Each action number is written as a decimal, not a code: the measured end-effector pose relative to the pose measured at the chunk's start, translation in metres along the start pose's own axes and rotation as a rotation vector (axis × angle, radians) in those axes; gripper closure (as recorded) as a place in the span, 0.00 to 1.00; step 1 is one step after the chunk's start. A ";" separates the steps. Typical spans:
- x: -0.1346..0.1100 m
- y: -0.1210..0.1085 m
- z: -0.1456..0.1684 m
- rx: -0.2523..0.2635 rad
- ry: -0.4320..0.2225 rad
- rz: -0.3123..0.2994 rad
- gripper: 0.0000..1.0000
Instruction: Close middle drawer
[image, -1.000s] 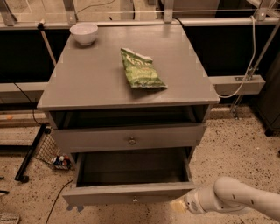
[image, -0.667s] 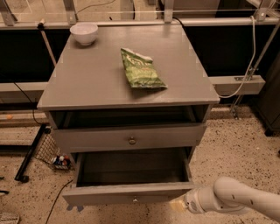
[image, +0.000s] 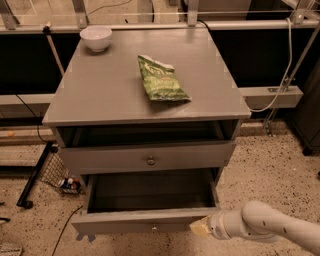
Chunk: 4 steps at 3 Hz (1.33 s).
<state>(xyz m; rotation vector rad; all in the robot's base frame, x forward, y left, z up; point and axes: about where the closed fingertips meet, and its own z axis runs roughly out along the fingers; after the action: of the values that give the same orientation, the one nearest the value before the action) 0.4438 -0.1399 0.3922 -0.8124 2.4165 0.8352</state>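
Observation:
The middle drawer (image: 125, 222) is pulled far out of the grey cabinet. Its plain front with a small round knob (image: 154, 228) faces me, low in the camera view, and its dark inside shows no contents. My gripper (image: 200, 228) comes in from the lower right on a white arm (image: 260, 227). Its yellowish tip sits at the right end of the drawer front, touching or nearly touching it. Above, the taller top drawer front (image: 100, 159) with the bigger knob (image: 150, 160) stands slightly out.
A green snack bag (image: 161, 79) and a white bowl (image: 96, 37) lie on the cabinet top (image: 100, 90). A black metal stand (image: 35, 177) and small clutter are on the speckled floor at the left. A rail and cable run behind the cabinet.
The gripper tip has edged slightly left and up, closer to the right end of the drawer front. The drawer has not visibly moved.

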 end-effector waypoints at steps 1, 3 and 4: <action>-0.016 -0.007 0.006 0.001 -0.036 -0.042 1.00; -0.036 -0.012 0.013 -0.015 -0.076 -0.090 1.00; -0.041 -0.019 0.018 0.017 -0.103 -0.098 1.00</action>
<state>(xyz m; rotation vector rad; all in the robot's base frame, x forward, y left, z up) 0.4903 -0.1246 0.3955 -0.8530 2.2720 0.7976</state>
